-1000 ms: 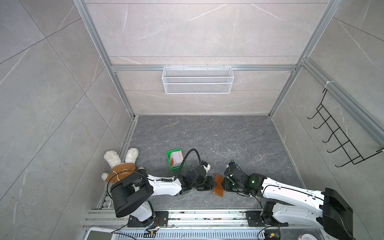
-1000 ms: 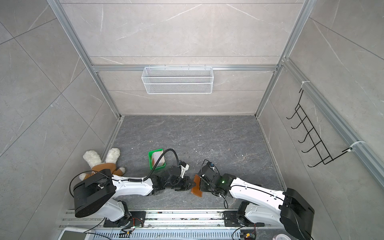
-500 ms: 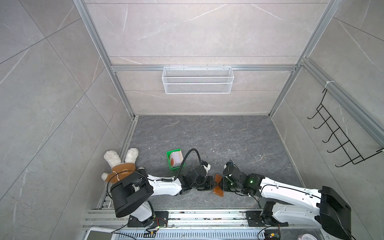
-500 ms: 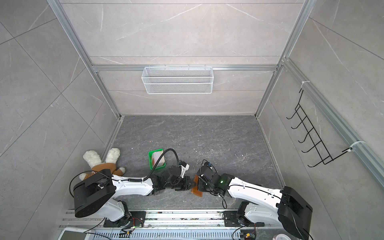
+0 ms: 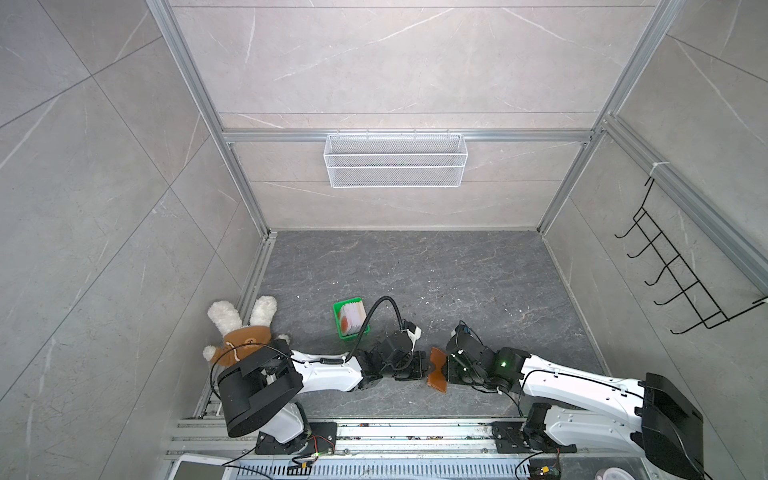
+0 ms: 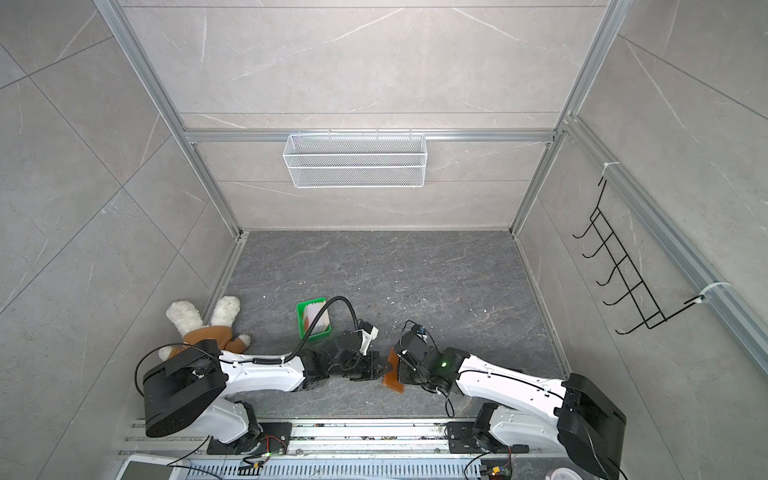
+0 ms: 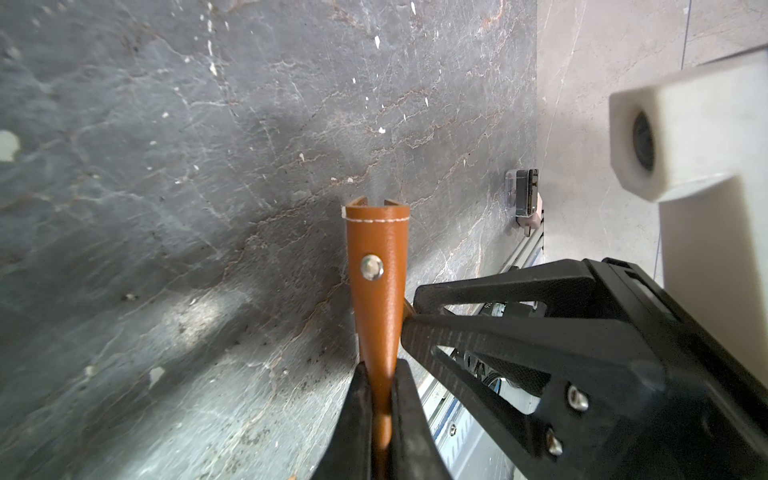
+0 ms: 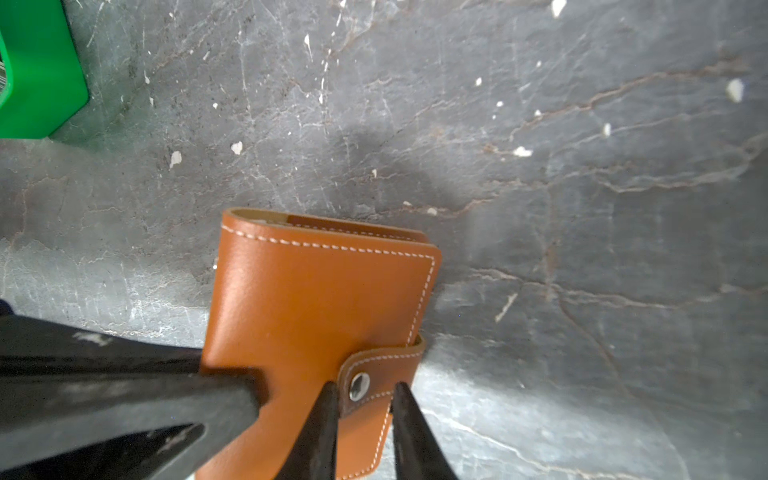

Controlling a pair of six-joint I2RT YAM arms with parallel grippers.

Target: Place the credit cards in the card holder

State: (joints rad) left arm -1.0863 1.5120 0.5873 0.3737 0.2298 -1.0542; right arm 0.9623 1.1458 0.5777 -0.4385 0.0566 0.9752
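Right gripper [image 8: 362, 392] moved in on snap strap [image 8: 384, 358] — jaws narrowed astride it, clamped or not I can't tell. Left gripper [image 7: 379, 376] pinches card holder [image 5: 437, 371], lower centre, still snapped shut — credit cards [image 5: 352, 318] untouched in green tray [image 5: 347, 300], so unsnapping comes first

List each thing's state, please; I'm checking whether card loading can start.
holder: closed.
strap: snapped shut.
cards: stacked in green tray.
left gripper: shut on holder.
right gripper: jaws astride strap, grip unclear.
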